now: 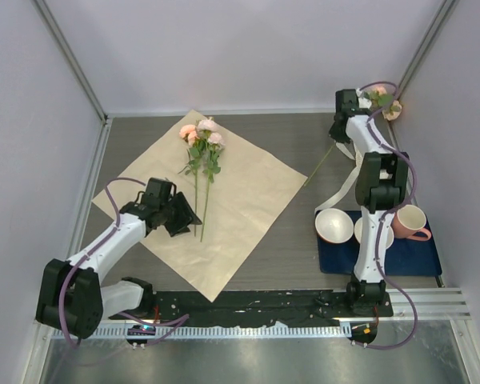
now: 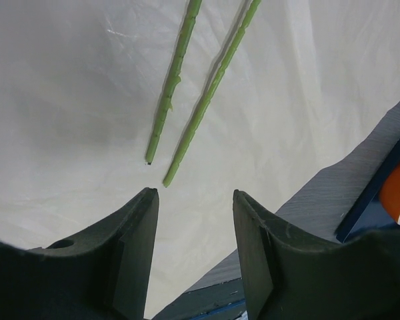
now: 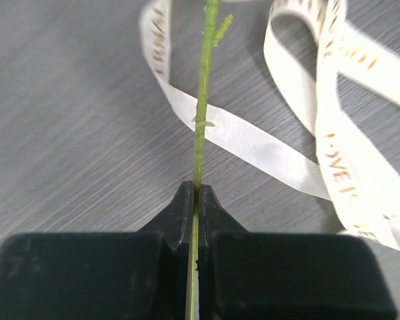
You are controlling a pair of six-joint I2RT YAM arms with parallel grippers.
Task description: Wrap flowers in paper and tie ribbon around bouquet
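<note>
**A:** Where are the flowers?

**B:** A few pale pink flowers (image 1: 202,136) lie on the paper (image 1: 248,208), blooms toward the far wall and stems toward the arms. The paper lies flat, tan face up, set cornerwise on the left half of the table.

**A:** Any others?

**B:** A single flower stem (image 3: 201,120) is pinched in the right gripper (image 3: 197,190), its fingers closed tight on it, near the far right corner. The cream ribbon (image 3: 253,143), lettered in gold, lies looped on the table beneath.

**A:** And the left gripper?

**B:** The left gripper (image 2: 195,193) hangs over the paper, fingers about half apart and holding nothing. The cut stem ends (image 2: 153,150) lie just ahead.

**A:** The surface and room?

**B:** A dark grey wood-grain table (image 1: 296,136), with plain pale walls (image 1: 248,48) on three sides. At the near right, a dark blue mat (image 1: 384,260) carries two white bowls (image 1: 334,226) and a pink mug (image 1: 412,222).
</note>
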